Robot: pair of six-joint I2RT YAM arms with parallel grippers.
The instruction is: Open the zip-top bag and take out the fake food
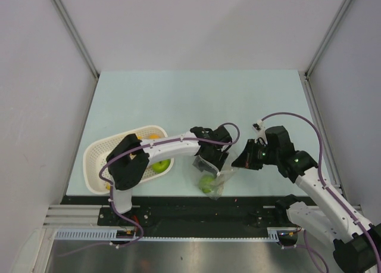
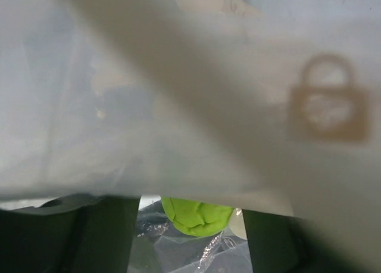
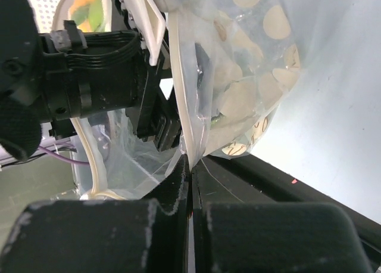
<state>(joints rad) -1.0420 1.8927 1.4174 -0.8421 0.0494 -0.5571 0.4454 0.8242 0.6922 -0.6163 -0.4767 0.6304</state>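
zip-top bag: between the two grippers, at the front edge of the table; whether its lower end rests on the surface cannot be told.
fake food: one lime-green piece inside the bag, at its near end.
left gripper: at the bag from the left; fingers stand apart, nothing clamped between them.
right gripper: fingers pressed together, pinching the bag's edge.
top view only: whole layout; basket at left, well apart from the bag, holding a round green piece and an orange-yellow piece.
left wrist view only: blurred film fills most of the frame, close to the lens, and carries a brown padlock print; below it the green piece shows through the gap between the two dark fingers, its surface dimpled, with crumpled film beneath.
right wrist view only: the pinch itself; a white zip strip runs down into the closed fingers; pale round discs lie on or in the film, which of the two cannot be told; the left gripper's ribbed black body sits just beside the strip.
materials: bag clear, glossy, wrinkled; basket rigid white plastic with a grid of holes; table matte pale green; arms white shells with black joints and purple cables.
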